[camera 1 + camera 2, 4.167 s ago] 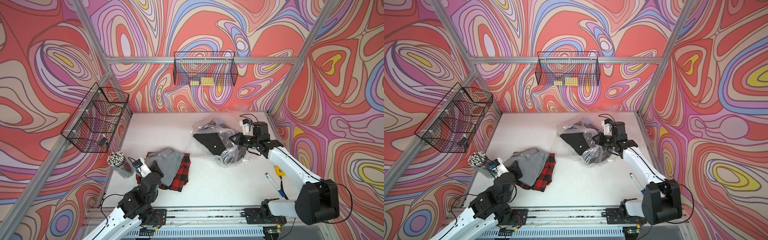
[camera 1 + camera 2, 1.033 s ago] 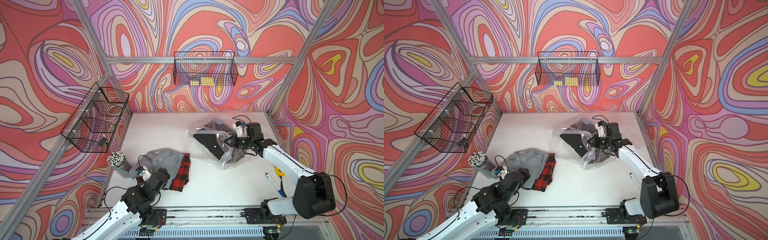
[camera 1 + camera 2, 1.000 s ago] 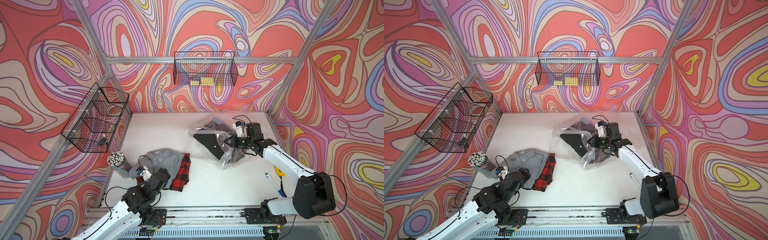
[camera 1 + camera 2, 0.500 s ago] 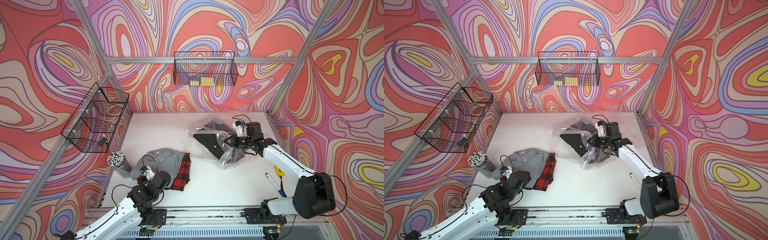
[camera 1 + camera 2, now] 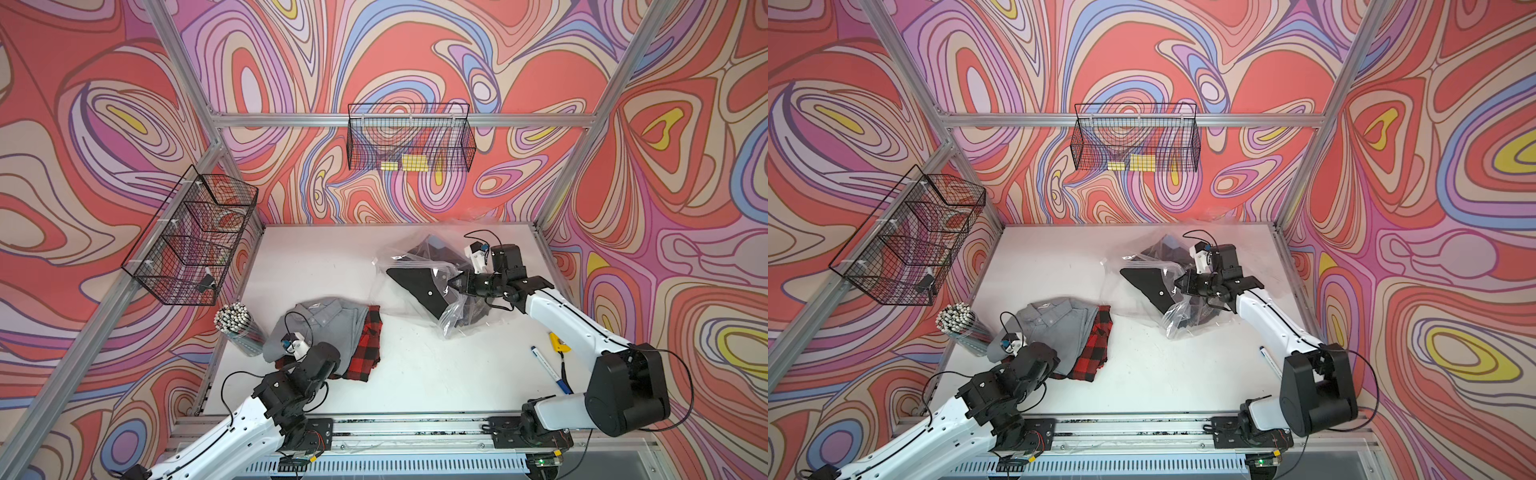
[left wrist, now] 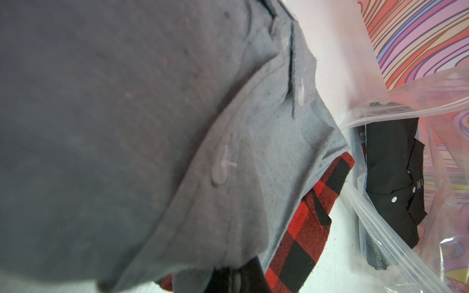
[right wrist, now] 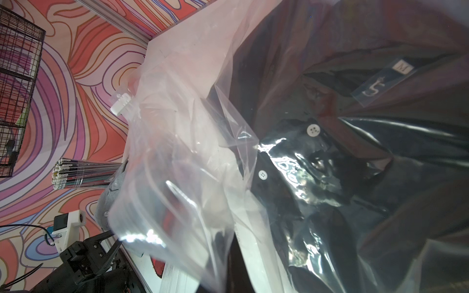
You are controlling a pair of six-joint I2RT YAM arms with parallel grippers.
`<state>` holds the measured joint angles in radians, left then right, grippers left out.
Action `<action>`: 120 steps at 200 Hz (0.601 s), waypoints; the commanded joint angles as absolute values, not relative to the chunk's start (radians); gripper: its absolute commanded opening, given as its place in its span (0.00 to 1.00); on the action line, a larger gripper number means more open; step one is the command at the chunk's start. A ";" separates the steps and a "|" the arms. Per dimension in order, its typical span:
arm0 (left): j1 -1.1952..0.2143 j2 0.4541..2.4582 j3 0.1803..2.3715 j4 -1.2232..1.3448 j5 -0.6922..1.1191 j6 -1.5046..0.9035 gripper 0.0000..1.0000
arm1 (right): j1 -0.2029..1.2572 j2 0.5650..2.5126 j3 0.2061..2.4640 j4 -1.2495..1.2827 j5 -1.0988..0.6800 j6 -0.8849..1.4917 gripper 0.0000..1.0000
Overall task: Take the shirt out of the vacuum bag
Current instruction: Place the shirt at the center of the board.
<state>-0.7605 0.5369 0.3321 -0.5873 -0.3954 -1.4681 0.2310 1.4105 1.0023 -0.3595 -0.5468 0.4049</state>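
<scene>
Clear crinkly plastic vacuum bag (image 5: 449,318) sits rear-right on white tabletop (image 5: 316,257), with the right fingers (image 5: 456,282) pinching its film. Only the right wrist view shows the "M" label of the glossy-wrapped black shirt (image 7: 330,182) inside. Left fingers (image 6: 253,275) are pressed together at the edge of a soft grey shirt (image 5: 332,316).

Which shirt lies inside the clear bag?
The black shirt, inside the bag; the grey shirt and red plaid shirt lie stacked outside it.
</scene>
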 commanded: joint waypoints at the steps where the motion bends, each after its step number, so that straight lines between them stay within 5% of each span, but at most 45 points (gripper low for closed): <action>1: -0.765 0.523 0.369 -0.531 -0.361 -1.489 0.00 | 0.239 1.415 1.025 -0.369 -0.552 0.397 0.00; 98: -0.809 0.513 0.405 -0.452 -0.346 -1.546 0.00 | 0.250 1.422 1.042 -0.373 -0.549 0.400 0.00; 120: -0.840 0.505 0.384 -0.476 -0.362 -1.557 0.50 | 0.253 1.426 1.042 -0.373 -0.547 0.402 0.00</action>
<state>-0.8108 0.5064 0.4088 -0.4755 -0.3599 -1.5318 0.2440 1.4124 1.0172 -0.3698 -0.5465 0.4053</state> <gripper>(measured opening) 0.214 0.053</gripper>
